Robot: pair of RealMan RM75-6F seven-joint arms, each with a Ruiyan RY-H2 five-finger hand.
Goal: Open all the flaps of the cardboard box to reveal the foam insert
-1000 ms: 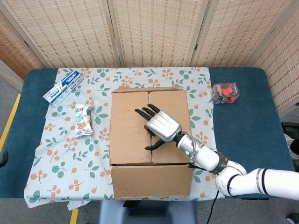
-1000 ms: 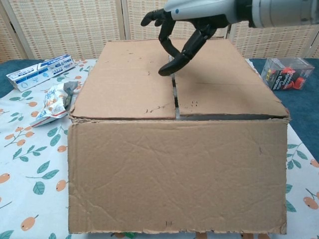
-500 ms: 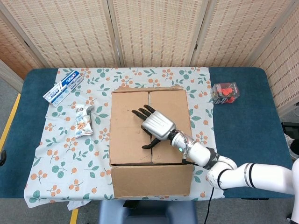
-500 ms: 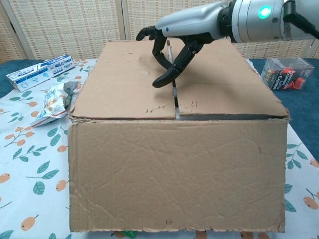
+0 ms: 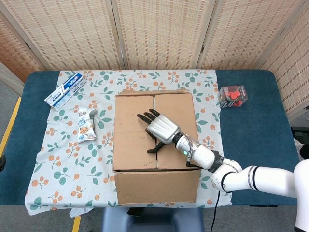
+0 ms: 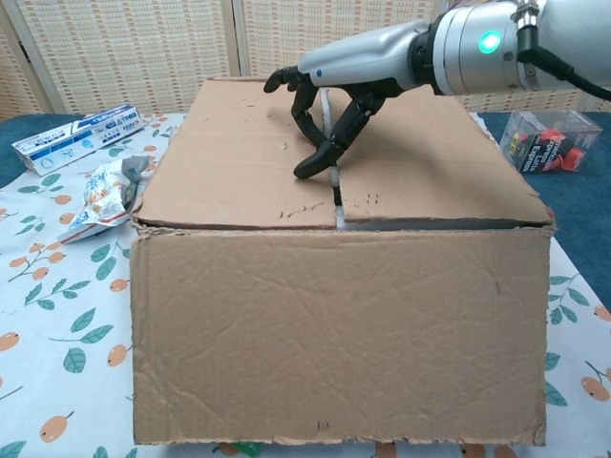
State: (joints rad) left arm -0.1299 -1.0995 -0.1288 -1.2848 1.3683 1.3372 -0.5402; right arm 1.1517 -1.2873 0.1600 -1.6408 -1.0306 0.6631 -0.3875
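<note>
- Around your box, on the floral cloth over the blue table, lie three loose items: a blue-and-white carton at the far left, a crumpled snack packet just nearer than it, and a clear case with red contents well off to the right on bare table.
- Behind the table stands a woven folding screen.
- None of these touches the box; the snack packet is the nearest, lying beside the box's left wall.
- Your cardboard box sits in the middle of the cloth, near the front edge of the table.
- Its two large top flaps lie flat and closed, meeting at a seam that runs front to back; a narrow gap shows along it in the chest view.
- A torn strip of cardboard edges the far rim, and the front wall is creased and scuffed.
- Your right hand is over the box top at the seam, fingers apart and bent downward, holding nothing; the lowest fingertip looks to be touching the cardboard right beside the gap.
- A bit of your left hand shows at the left edge of the head view.
</note>
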